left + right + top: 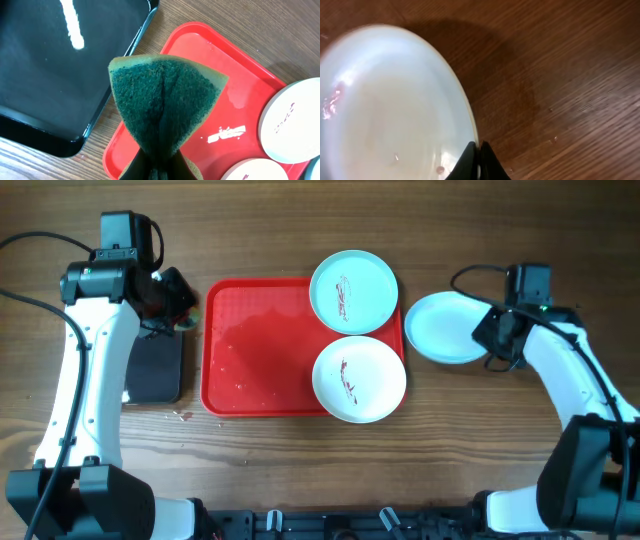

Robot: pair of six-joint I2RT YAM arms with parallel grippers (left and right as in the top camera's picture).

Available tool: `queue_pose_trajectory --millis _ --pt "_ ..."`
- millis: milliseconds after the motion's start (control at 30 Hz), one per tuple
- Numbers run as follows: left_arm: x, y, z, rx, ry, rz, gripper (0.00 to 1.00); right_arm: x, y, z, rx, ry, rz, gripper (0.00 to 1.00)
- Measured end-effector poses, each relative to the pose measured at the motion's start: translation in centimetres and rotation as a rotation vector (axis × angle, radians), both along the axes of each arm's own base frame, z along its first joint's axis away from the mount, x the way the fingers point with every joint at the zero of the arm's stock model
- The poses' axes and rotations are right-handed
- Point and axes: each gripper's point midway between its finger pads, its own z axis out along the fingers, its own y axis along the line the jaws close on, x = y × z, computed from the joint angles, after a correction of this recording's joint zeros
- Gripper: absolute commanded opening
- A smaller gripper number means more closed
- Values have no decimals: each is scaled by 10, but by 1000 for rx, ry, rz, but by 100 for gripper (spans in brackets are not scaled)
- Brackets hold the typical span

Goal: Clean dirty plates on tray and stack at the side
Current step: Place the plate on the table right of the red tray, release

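Left tool (172, 296) is clamped on a folded green sponge (165, 100), scouring face out, hanging over the gap between the black tray (155, 370) and the 9 o'clock rim of the red tray (250, 350)

Right tool (479, 156) is pinched narrow on the 3 o'clock rim of the third plate (440, 330). That plate is off the tray, held tilted over the worktop (300, 460) just beside the tray's 3 o'clock edge. It looks mostly clean; the right wrist view shows a faint pink trace near one edge

The two smeared plates sit on the tray's right half, close together:
- upper plate (353, 291): overlaps the tray's 12 o'clock rim, red smear running roughly 12 to 6
- lower plate (359, 379): near the 5 o'clock corner, smear running about 11 to 5

Key relation: overhead, both dirty plates lie toward 3 o'clock from the sponge, upper one near dead 3, lower nearer 4, with the bare wet left half of the tray between. Right arm is nearer to them but occupied with the third plate. Likely the sponge has to travel toward 3 o'clock across the tray, then come down on a plate centre; rubbing along a smear means strokes along 12–6

Risk, as a guess: an unheld plate sliding under the sponge
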Motion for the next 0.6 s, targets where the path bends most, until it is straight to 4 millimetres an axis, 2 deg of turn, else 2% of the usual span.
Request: queue_pose_trajectory --millis 100,133,200,233,267,367,467,533,600 --pt "0 0 0 0 0 0 4 -4 -1 -11 -2 13 -2 6" --pt "0 0 0 0 0 0 4 -7 -1 -15 -5 25 -4 13" --pt "0 0 0 0 0 0 4 -12 -4 -19 -5 48 -9 40" --pt "0 0 0 0 0 0 4 -15 -5 -19 -4 58 -14 50" --pt "0 0 0 0 0 0 4 -18 -7 -20 -2 70 -25 53" --pt "0 0 0 0 0 0 4 -35 -9 -23 12 143 -32 58" --pt "0 0 0 0 0 0 4 -38 0 -10 62 188 22 58" --pt "0 0 0 0 0 0 4 -21 13 11 128 145 98 59" --pt "0 0 0 0 0 0 4 0 36 35 224 54 214 59"
